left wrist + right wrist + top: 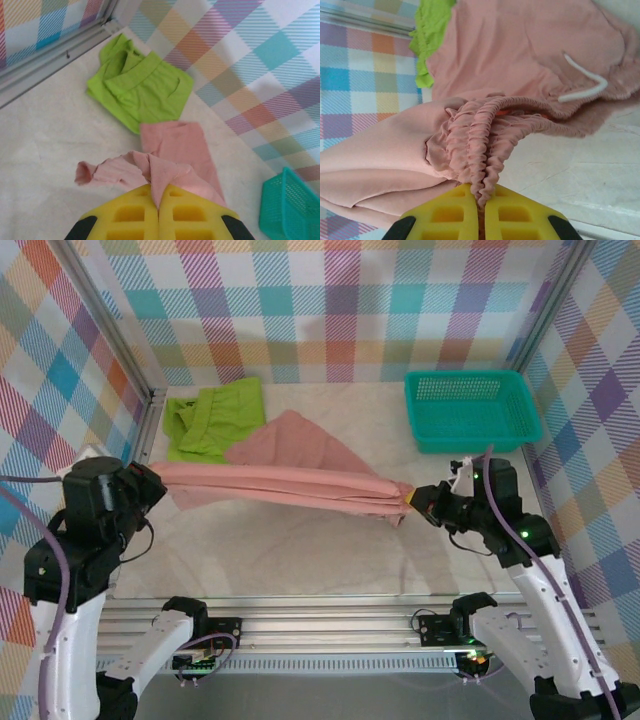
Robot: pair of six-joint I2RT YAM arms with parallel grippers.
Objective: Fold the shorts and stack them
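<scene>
Salmon shorts (280, 488), gathered waist, clenched by left end effector (159, 196) and right end effector (483, 196)

Pink shorts (280, 485): stretched into a taut band, left of the basket (470, 435).
Green shorts (212, 418): rumpled flat, farther left.

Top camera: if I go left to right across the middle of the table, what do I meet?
Left gripper → pink shorts → right gripper.
</scene>
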